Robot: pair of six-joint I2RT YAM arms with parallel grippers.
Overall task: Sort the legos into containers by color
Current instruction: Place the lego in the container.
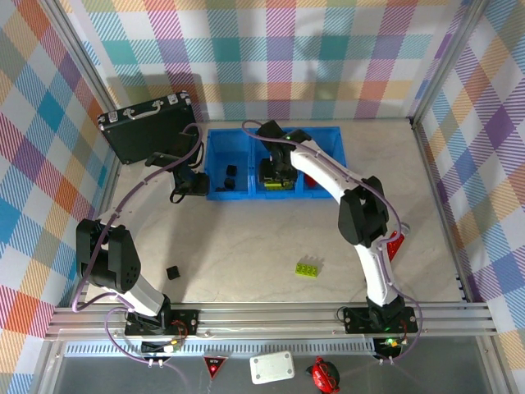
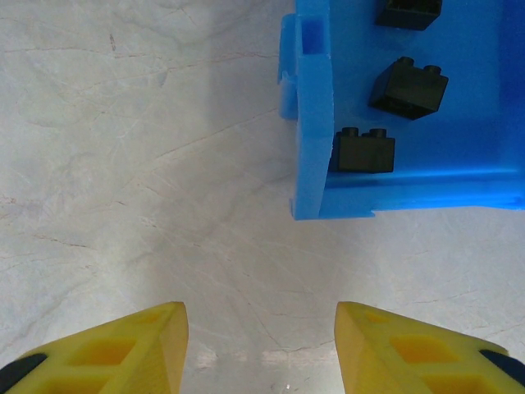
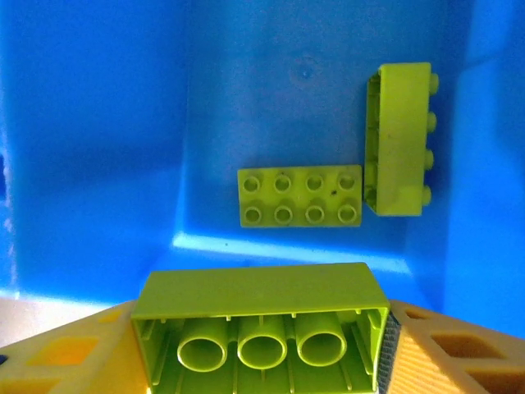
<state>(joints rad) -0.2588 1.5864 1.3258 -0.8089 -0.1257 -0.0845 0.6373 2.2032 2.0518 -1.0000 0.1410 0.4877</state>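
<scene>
Lime brick [image 3: 254, 289] in half-open right tool [image 3: 267, 355]

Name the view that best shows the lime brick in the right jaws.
Right wrist: the lime brick sits close up, hollow underside toward the camera, above the blue bin. Top external: a small lime patch, hidden by the arm.

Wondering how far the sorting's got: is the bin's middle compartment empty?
Not empty: in the middle compartment one lime-green brick lies studs-up, another on its side.
</scene>
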